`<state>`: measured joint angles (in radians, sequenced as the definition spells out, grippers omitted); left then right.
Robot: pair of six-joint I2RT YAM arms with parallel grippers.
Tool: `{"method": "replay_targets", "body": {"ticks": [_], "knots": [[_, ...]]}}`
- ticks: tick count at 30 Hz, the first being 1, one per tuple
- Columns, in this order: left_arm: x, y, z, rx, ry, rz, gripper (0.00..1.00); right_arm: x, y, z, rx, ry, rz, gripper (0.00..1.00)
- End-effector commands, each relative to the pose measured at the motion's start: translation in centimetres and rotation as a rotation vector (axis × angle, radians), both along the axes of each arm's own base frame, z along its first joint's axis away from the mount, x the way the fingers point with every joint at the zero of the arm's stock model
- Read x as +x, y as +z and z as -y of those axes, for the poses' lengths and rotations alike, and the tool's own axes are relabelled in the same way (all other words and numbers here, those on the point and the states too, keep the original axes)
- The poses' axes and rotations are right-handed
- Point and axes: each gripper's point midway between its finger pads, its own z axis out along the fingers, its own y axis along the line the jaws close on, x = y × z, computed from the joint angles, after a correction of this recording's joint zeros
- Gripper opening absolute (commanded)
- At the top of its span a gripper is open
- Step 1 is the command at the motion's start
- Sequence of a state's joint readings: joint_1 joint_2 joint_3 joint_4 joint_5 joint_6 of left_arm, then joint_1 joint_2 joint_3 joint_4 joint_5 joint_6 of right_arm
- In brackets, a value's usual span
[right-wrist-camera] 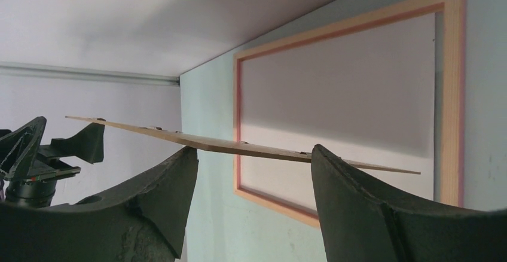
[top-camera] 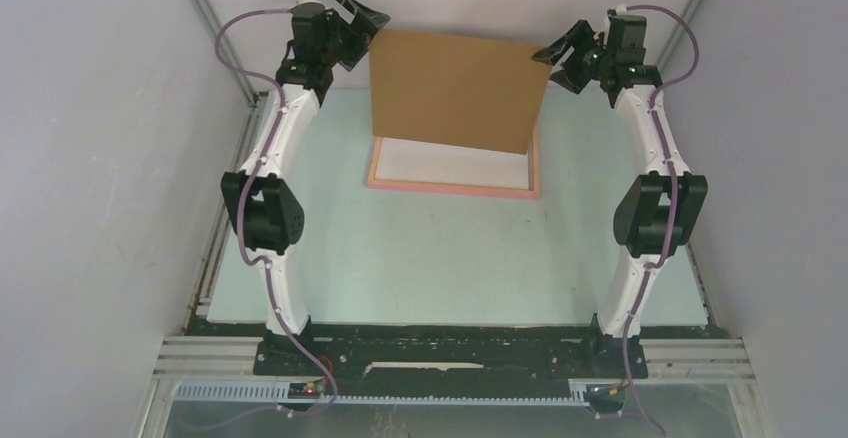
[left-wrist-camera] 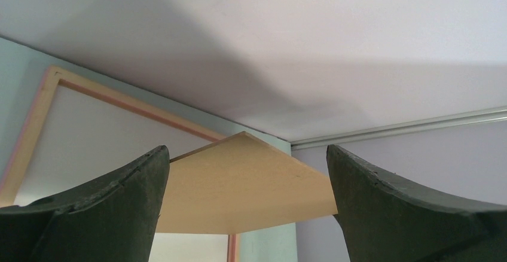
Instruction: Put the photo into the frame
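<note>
**Backing board raised over the frame, both grippers spread**

1. Frame. The frame (top-camera: 452, 189) lies flat on the pale green table (top-camera: 450, 268) at the far centre. Its long sides run left to right.

2. Photo. The photo (top-camera: 455, 166) lies inside the salmon border, plain white side up. No printed side shows. In the right wrist view the shadow of the board falls across part of the white surface.

3. Backing board. The brown backing board (top-camera: 455, 88) hangs clear of the table above the far part of the frame. It is tilted, with the far edge higher than the near edge. From above it hides the frame's far side.

4. Left gripper. The left gripper (top-camera: 365, 36) sits at the board's far left corner. Its jaws are spread wide. In the left wrist view that corner reaches into the gap between the two dark fingers (left-wrist-camera: 128, 202), and the board's edge meets the finger on the right of that view. Whether the fingers press on the board cannot be told.

5. Right gripper. The right gripper (top-camera: 550, 68) sits at the board's far right corner. Its jaws stand apart. In the right wrist view the board appears edge-on as a thin line crossing both fingertips (right-wrist-camera: 176, 166). It is held between the fingers. Below the line, the table and the frame show through the gap.
</note>
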<state>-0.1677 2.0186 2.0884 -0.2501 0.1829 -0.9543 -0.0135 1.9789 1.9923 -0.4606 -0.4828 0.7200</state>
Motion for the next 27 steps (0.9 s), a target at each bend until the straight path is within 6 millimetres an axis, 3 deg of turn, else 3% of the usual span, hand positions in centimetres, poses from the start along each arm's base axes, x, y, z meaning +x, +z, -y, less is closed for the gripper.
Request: {"method": "replay_targets", "body": {"ticks": [1, 14, 27], "knots": [[-2.9, 4.4, 8.3, -0.142, -0.281, 0.048, 0.96, -0.8, 5.1, -4.5, 0.095, 0.183, 0.113, 0.75], [0.4, 3.1, 8.7, -0.206, -0.277, 0.063, 0.95, 2.0, 3.8, -3.5, 0.087, 0.174, 0.125, 0.75], [1.6, 2.0, 8.8, -0.209, -0.278, 0.072, 0.95, 3.3, 2.8, -3.6, 0.074, 0.187, 0.13, 0.75]]}}
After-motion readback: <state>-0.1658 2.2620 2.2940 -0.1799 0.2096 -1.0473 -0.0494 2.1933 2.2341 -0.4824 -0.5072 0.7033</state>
